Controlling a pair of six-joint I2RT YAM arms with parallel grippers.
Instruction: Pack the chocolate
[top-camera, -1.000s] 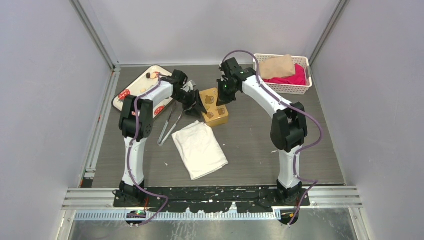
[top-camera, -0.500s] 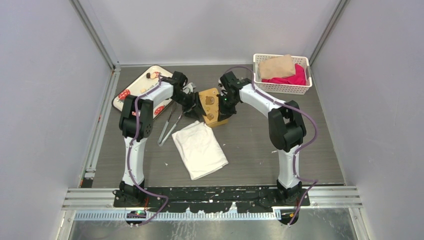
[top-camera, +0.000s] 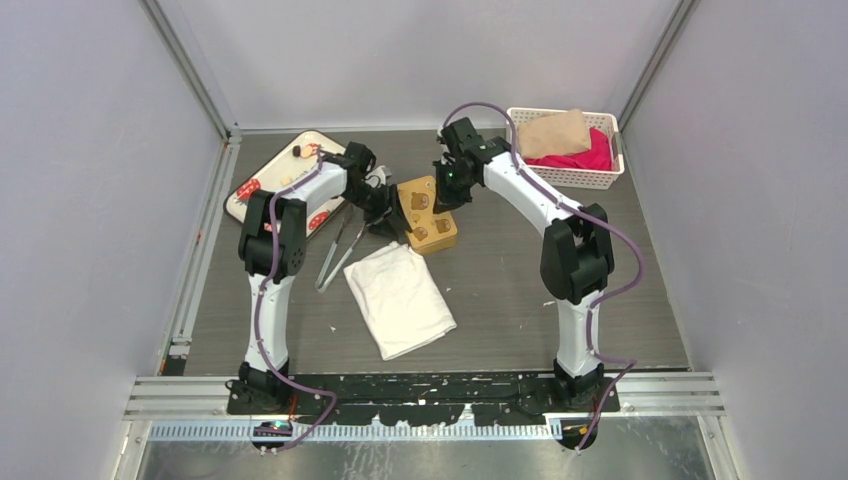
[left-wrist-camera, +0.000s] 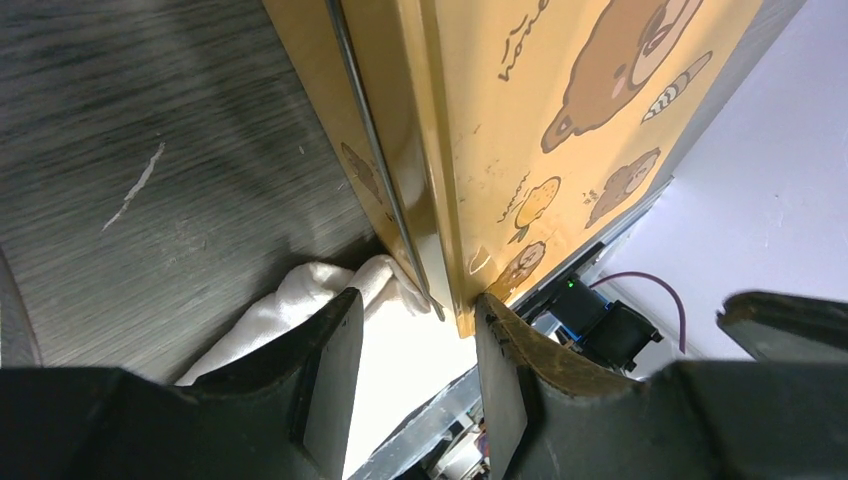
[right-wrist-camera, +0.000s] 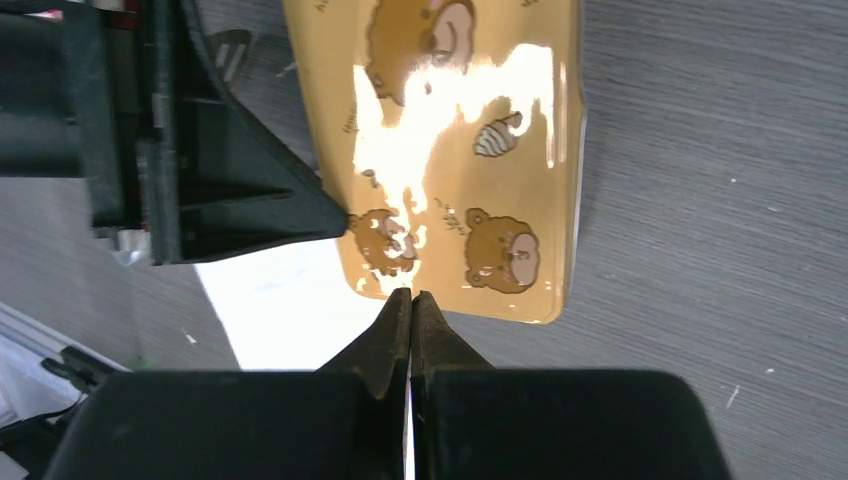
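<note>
The gold tin (top-camera: 432, 222) lies closed on the table, its bear-print lid facing up. It also shows in the left wrist view (left-wrist-camera: 560, 100) and the right wrist view (right-wrist-camera: 470, 150). No chocolate shows in it; the lid hides the inside. A small dark lump (top-camera: 299, 152) lies at the far end of the white tray (top-camera: 262, 190); I cannot tell whether it is chocolate. My left gripper (top-camera: 394, 214) (left-wrist-camera: 418, 300) is open at the tin's left side, one fingertip (left-wrist-camera: 490, 320) at the lid's corner. My right gripper (top-camera: 447, 192) (right-wrist-camera: 412, 295) is shut and empty just above the lid.
Metal tongs (top-camera: 338, 248) lie left of the tin. A folded white cloth (top-camera: 400, 297) lies in front of it. A white basket (top-camera: 600, 178) with pink and tan cloths stands at the back right.
Half a second ago the right gripper was lower on the tin, which sat flat in the same place as now. Now the right gripper has lifted back and the tin still lies flat. The left gripper has stayed.
</note>
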